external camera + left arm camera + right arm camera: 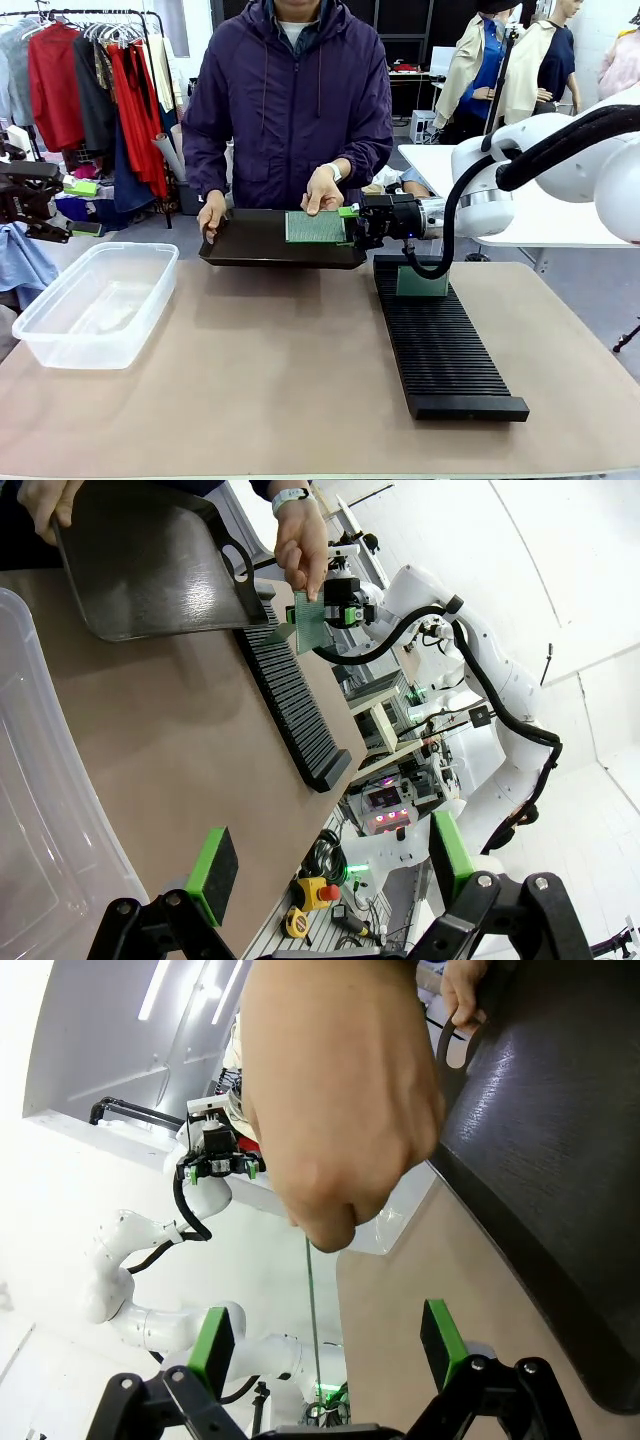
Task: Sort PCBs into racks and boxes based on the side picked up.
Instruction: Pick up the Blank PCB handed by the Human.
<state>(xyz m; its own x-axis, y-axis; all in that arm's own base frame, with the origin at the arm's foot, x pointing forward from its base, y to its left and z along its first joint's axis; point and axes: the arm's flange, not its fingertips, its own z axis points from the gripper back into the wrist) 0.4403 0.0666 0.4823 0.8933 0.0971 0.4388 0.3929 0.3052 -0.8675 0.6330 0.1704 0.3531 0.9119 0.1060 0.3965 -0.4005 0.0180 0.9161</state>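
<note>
Shows a hand (323,190) holding a circuit board (315,227) flat at a dark tray's (250,245) edge, between the parted, unclamped fingers of the right claw (325,1345).
Shows a second board (422,283) standing in the black rack's (440,350) far end, and the left claw (330,865) spread apart near the clear tub (95,300).

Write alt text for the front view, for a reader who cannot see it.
A person's hand holds a green PCB flat by a dark tray while the open right gripper is at the board's edge. A black slotted rack lies on the table below it, a clear box at the left.
</note>
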